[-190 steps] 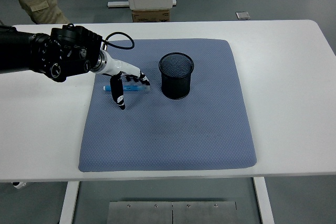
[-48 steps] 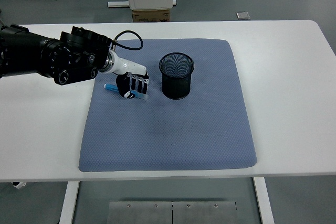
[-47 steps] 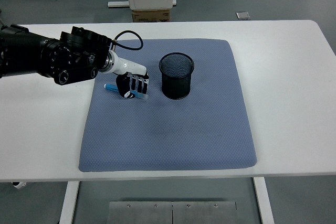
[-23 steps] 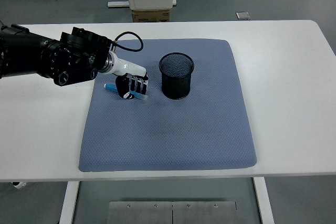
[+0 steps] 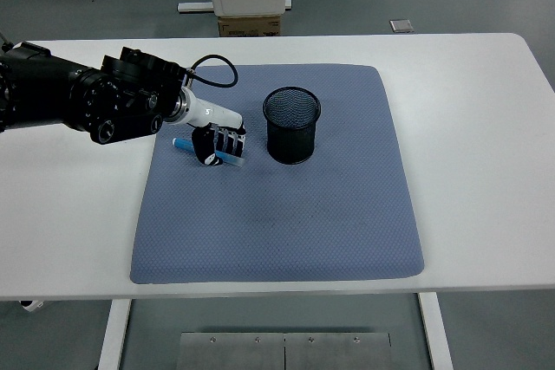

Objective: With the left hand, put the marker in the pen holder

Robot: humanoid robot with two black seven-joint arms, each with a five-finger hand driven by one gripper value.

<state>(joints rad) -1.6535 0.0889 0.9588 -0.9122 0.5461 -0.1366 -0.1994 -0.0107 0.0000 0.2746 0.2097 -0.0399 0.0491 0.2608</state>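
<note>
Left hand clenched round the blue marker

Low over the grey mat, just left of the black mesh pen holder.

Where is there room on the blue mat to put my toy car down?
The whole front of the blue mat, between the table's near edge and the pen holder, is bare. So is the strip right of the holder, toward the mat's right edge. It is crowded at the back left, where the left robot hand is curled around the marker, beside the holder.
</note>
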